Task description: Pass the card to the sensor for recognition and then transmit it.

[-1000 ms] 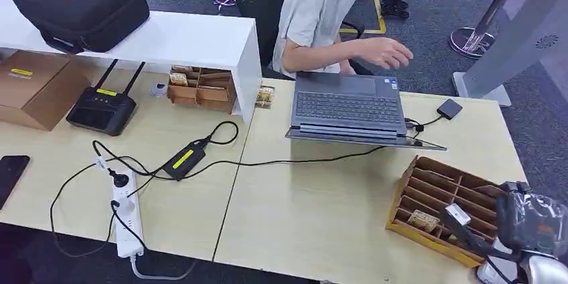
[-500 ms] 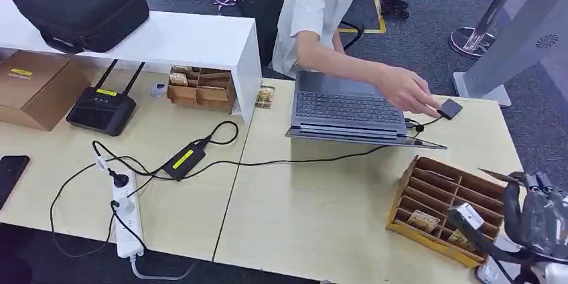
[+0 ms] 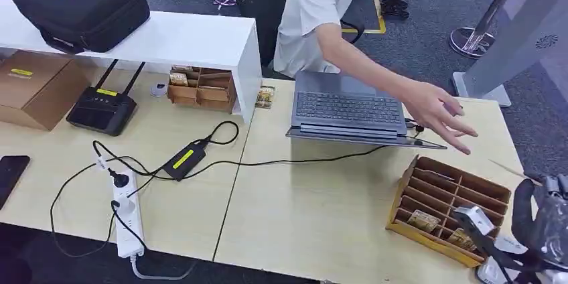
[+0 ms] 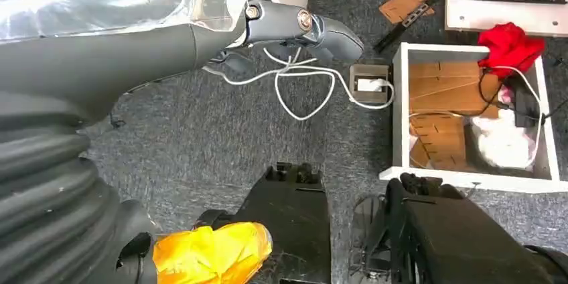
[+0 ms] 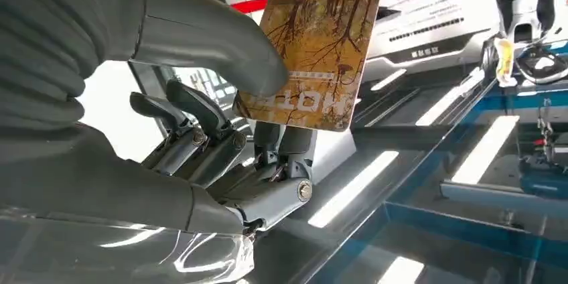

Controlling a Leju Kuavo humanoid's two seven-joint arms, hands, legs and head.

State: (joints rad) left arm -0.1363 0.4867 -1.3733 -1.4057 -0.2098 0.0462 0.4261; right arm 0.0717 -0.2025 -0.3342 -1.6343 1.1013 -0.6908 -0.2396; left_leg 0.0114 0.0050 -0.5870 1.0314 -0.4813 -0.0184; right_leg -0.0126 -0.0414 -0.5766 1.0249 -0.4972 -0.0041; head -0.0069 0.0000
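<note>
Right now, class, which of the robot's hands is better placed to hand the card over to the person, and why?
The right hand. It already pinches the card, and the person's hand reaches across the table toward that side. The left hand hangs over the floor, holding nothing.

Our right hand [image 5: 221,130] has a thick light-grey thumb, darker grey fingers [image 5: 194,113] with bare metal pivot screws, and a black ribbed cover behind it. Clear crinkled plastic wraps the hand itself just below the fingers. Our left hand [image 4: 295,26] shows the same grey shell, round silver screws and black ribbing.
</note>
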